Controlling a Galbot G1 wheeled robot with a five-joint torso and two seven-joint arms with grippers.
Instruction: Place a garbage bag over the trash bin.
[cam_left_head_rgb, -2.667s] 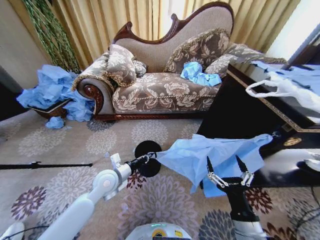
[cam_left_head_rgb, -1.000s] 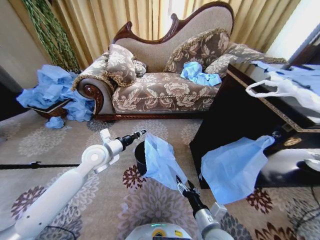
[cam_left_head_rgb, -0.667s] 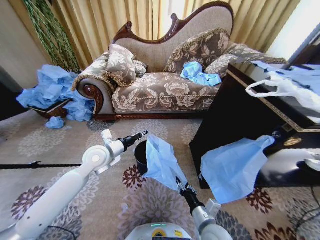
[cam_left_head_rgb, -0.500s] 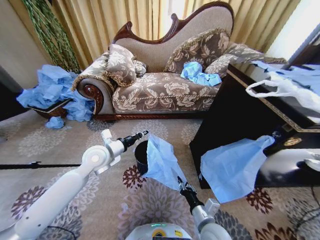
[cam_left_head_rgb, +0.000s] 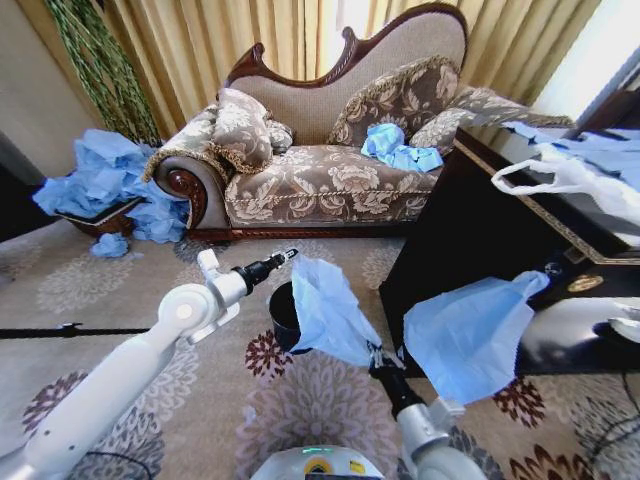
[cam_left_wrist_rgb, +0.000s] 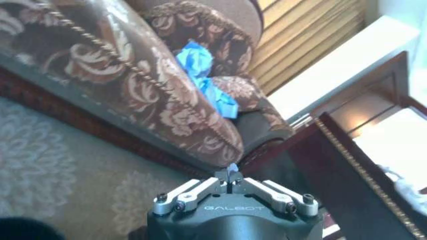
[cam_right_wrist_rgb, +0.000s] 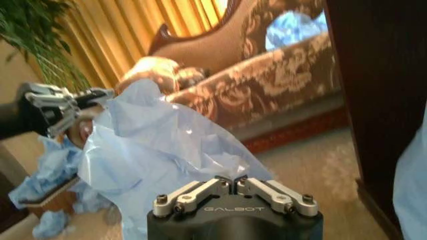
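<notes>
bag-fitting stage on the carpeted floor, head view. right claw (cam_left_head_rgb: 374, 356), low in front of the robot, is pinched on the lower corner of the garbage bag (cam_left_head_rgb: 326, 312); the right wrist view shows its fingertips pressed together on the film. the grip sits at the near edge so that the sheet is held up as a slanted tent, its upper corner rising beside the tip of the left claw (cam_left_head_rgb: 289, 254). the bag drapes over the near right side of the trash bin (cam_left_head_rgb: 283, 315), a small black cylinder standing on the carpet (cam_left_head_rgb: 120, 290) between the two arms; only the bin's left wall and part of its rim are exposed. judged from this, the film is being drawn across the mouth and is not yet seated round the rim.

left claw hovers above the far side of the bin, level with the bag's top edge; the left wrist view shows its fingertips (cam_left_wrist_rgb: 231, 176) pressed together, and whether they hold any film cannot be told.

a second light-blue bag (cam_left_head_rgb: 470, 333) hangs off the edge of the dark counter (cam_left_head_rgb: 480, 215) to the right, apart from the work. more blue bags lie on the sofa (cam_left_head_rgb: 330, 180) and in a heap (cam_left_head_rgb: 105, 185) beside it.
</notes>
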